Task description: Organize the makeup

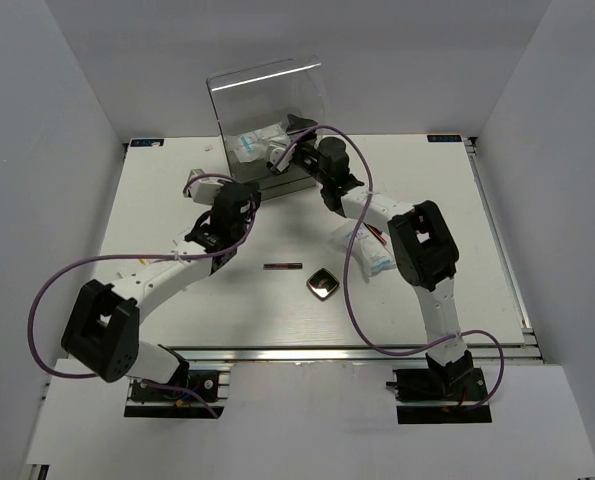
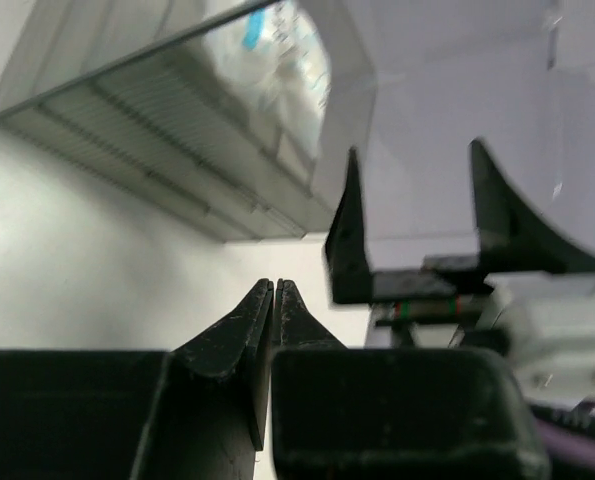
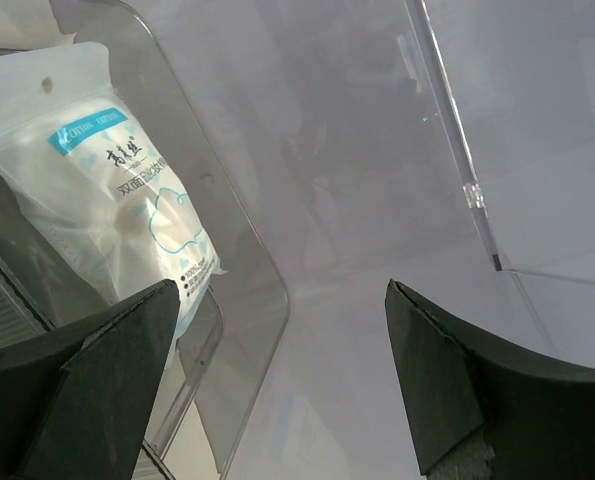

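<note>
One clear-white packet [image 1: 249,146] with blue print lies inside the clear acrylic drawer box [image 1: 267,95]; it also shows in the right wrist view [image 3: 117,200] behind the clear wall. My right gripper [image 1: 289,143] is open and empty over the right part of the box. My left gripper [image 1: 245,196] is shut and empty just in front of the box [image 2: 275,285]. A dark-red stick [image 1: 282,266] and the dark compact [image 1: 323,284] lie on the table. Other packets [image 1: 373,256] lie beside the right arm, with a second stick [image 1: 379,236] partly hidden.
The white table [image 1: 177,180] ends at a metal rail along the near edge [image 1: 327,352]. Purple cables [image 1: 47,300] loop from both arms. In the left wrist view the right gripper's open fingers [image 2: 349,235] stand close ahead.
</note>
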Robot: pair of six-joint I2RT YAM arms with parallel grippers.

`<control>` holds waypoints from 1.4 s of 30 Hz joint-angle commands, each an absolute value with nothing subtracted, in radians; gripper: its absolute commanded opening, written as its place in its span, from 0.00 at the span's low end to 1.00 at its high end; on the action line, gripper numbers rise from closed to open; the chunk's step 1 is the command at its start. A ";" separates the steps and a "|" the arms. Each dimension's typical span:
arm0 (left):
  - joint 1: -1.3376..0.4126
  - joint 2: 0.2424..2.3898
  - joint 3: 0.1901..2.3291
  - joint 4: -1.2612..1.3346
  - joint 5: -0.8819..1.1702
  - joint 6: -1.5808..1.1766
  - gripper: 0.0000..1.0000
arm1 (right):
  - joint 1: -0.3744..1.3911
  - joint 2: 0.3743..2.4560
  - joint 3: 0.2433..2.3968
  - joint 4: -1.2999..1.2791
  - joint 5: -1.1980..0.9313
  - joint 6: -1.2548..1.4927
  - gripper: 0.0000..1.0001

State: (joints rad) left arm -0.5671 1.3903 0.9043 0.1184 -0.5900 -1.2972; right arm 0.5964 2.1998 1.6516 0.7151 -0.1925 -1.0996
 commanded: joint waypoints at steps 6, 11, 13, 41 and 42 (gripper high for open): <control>-0.496 1.520 1.104 0.339 -0.542 -1.227 0.12 | 0.595 2.094 1.621 0.781 -0.196 -1.074 0.88; -0.494 1.551 1.135 0.449 -0.505 -1.216 0.16 | 0.595 2.083 1.592 0.785 -0.196 -1.078 0.88; -0.495 1.545 1.112 0.485 -0.488 -1.223 0.17 | 0.595 2.079 1.580 0.781 -0.192 -1.078 0.89; -0.491 1.534 1.103 0.664 -0.486 -1.210 0.19 | 0.433 1.597 1.353 -0.130 -0.344 -0.424 0.89; -0.491 1.532 1.103 0.664 -0.486 -1.209 0.19 | 0.402 1.580 1.359 -0.252 -0.344 -0.391 0.89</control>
